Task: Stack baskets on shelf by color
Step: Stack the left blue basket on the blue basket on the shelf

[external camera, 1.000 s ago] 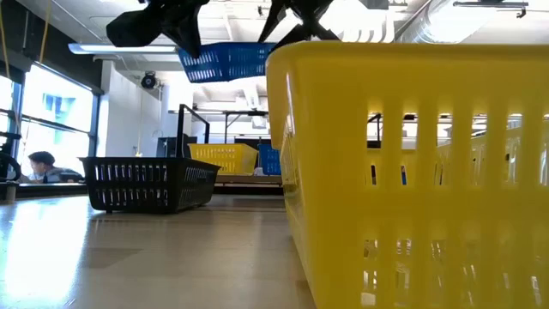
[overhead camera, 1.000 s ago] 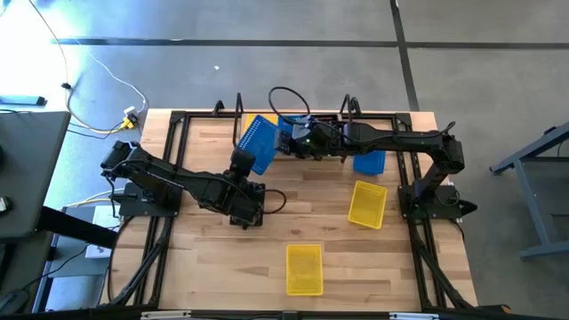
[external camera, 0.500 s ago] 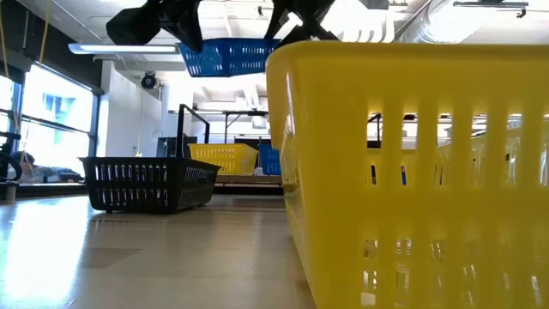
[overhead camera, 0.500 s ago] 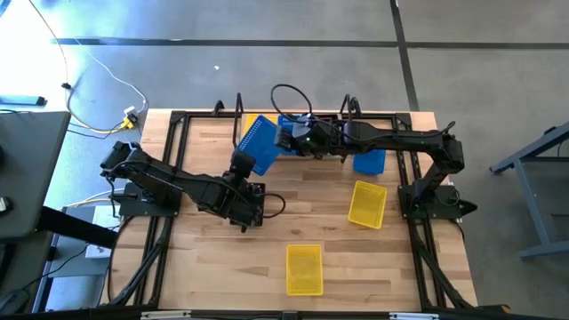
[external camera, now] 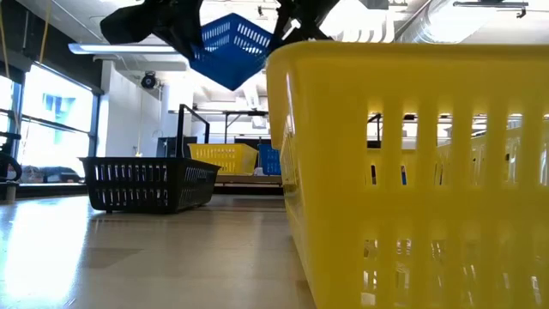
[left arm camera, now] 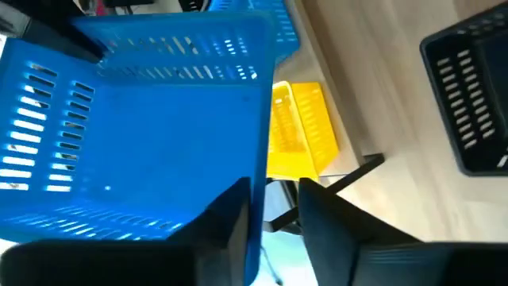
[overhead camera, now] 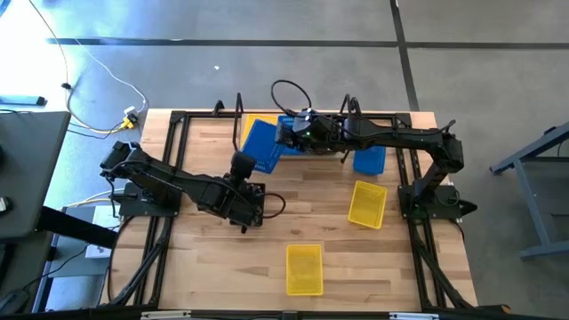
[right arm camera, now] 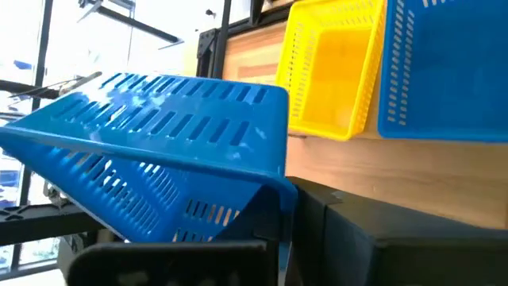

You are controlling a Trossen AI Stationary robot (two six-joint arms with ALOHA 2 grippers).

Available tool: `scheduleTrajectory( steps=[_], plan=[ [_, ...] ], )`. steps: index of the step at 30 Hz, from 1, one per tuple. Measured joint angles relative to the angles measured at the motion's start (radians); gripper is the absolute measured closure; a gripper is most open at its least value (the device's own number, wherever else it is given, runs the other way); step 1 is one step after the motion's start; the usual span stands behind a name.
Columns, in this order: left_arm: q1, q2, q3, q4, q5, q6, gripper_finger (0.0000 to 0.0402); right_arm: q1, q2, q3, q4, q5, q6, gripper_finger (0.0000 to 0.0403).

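Observation:
A blue basket (overhead camera: pixel 264 144) hangs tilted in the air in front of the shelf (overhead camera: pixel 238 108), seen high up in the low view (external camera: pixel 232 47). My right gripper (overhead camera: pixel 286 135) reaches in from the right and is shut on it. My left gripper (left arm camera: pixel 274 210) stands open at the basket's near left corner (left arm camera: pixel 254 171), fingers pointing toward the shelf. On the shelf sit a yellow basket (overhead camera: pixel 256 120) and, beside it, another blue basket (right arm camera: pixel 444 63). My right gripper pinches the blue basket's end wall at its rim (right arm camera: pixel 274 199) between its two fingers, coming in slanting down from the table's right. The basket is lifted clear and tilted, one corner hanging lowest. My left gripper's fingers stand beside the basket's corner; whether they touch it, I cannot tell.
A black basket (external camera: pixel 146 182) stands on the table below my left arm. Two yellow baskets lie on the table, one at centre right (overhead camera: pixel 367 203) and one near the front edge (overhead camera: pixel 303 268). A further blue basket (overhead camera: pixel 369 161) lies by the shelf's right upright.
My right gripper has shut on the blue basket's end, and my left gripper has opened and let go of it. The basket, level a second ago, has tipped so that one corner now hangs down, and it has shifted slightly toward the shelf.

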Motion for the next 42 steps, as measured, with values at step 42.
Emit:
scheduleTrajectory(
  steps=[42],
  plan=[
    [0.268, 0.000, 0.000, 0.134, 0.222, -0.574, 0.0216, -0.554, 0.025, 0.000, -0.230, -0.549, -0.591, 0.0403]
  ],
)
